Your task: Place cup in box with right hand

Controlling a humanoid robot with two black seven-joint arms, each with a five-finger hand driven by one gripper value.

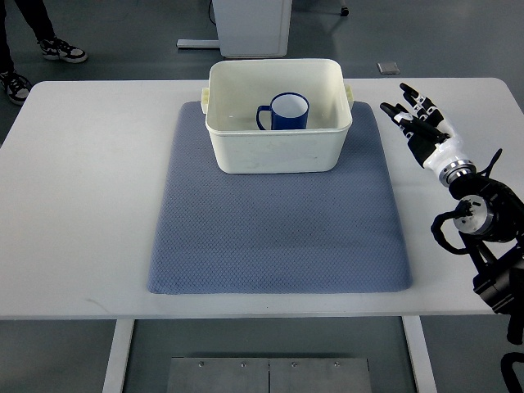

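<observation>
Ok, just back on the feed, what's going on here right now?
The blue cup sits upright inside the white box, which stands on the grey mat. The right hand is clear of the box, off to its right, fingers open and holding nothing. The left arm is not in view.

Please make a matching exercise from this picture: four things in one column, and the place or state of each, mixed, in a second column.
1. cup
2. box
3. mat
4. right robot hand

a. open, to the right of the mat
b. lies on the white table
c. stands inside the box
d. sits on the far part of the mat

Pairs: 1-c, 2-d, 3-b, 4-a
</observation>
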